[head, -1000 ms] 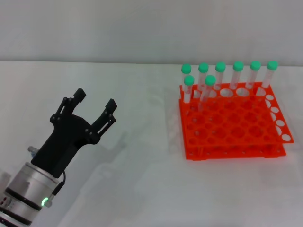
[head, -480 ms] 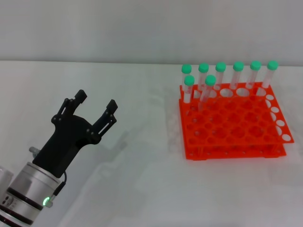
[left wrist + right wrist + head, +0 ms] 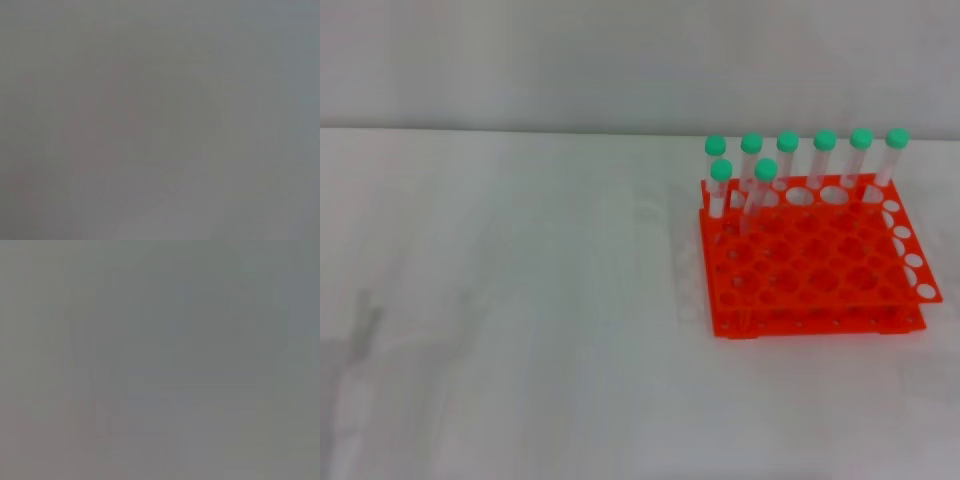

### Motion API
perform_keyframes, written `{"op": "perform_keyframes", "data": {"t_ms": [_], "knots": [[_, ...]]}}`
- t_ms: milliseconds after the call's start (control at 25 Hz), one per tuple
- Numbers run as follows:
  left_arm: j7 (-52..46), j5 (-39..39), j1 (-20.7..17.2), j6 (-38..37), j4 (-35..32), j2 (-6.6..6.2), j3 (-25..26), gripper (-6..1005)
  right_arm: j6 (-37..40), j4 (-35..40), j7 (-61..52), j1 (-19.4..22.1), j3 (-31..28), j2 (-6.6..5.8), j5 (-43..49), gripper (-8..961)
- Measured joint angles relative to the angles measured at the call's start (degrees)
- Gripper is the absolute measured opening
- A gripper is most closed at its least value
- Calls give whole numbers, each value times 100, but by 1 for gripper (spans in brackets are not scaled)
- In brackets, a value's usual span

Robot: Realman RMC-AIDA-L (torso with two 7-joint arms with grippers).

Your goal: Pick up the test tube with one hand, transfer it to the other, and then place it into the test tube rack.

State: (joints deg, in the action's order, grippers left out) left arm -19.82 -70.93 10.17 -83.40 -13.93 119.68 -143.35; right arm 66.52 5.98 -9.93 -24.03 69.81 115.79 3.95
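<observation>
The orange-red test tube rack stands on the white table at the right of the head view. Several green-capped clear test tubes stand upright in its far holes: most in the back row, two in the second row near the rack's left end. I cannot tell the task's test tube apart from the others. No tube lies loose on the table. Neither gripper shows in the head view. Both wrist views are plain grey and show no object and no fingers.
The white table stretches left of the rack, with a pale wall behind it. A faint shadow lies at the table's left edge.
The left arm with its open gripper, at the lower left of the head view before, has left the picture. The rack and the tubes have not moved.
</observation>
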Motion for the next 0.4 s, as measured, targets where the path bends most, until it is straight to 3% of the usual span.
{"op": "perform_keyframes", "data": {"t_ms": [160,400], "knots": [[-8,-312,-262,-211,18,9,16,874,2,-1,0,30,-102,-2,0,875],[-12,-342,-252,-213,21,7,-50,874,39,-1,-1,72,-143,-3,0,875]]}}
